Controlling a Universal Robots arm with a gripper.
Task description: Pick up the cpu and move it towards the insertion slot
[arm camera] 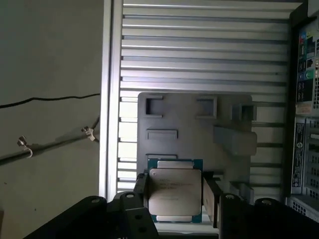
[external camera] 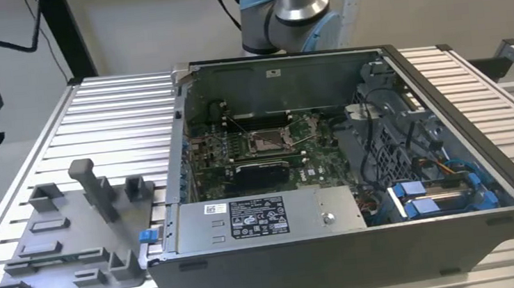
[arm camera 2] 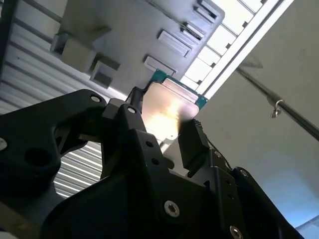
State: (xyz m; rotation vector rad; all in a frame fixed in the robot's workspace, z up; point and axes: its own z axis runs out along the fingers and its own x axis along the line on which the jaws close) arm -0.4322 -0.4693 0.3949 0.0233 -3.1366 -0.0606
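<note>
Ok so the pickup part looks done. The gripper (arm camera: 175, 199) is pinching the cpu (arm camera: 174, 191) by two opposite edges, and the chip hangs above the grey tray (arm camera: 229, 107), clear of it as far as I can tell. The insertion slot (external camera: 266, 141) sits on the green board inside the open computer case (external camera: 341, 248), well apart from the tray. I reckon the carry calls for clearing the case wall and keeping the chip level.

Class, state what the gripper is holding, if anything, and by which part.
The gripper holds the cpu, pinched by two opposite side edges.
</note>
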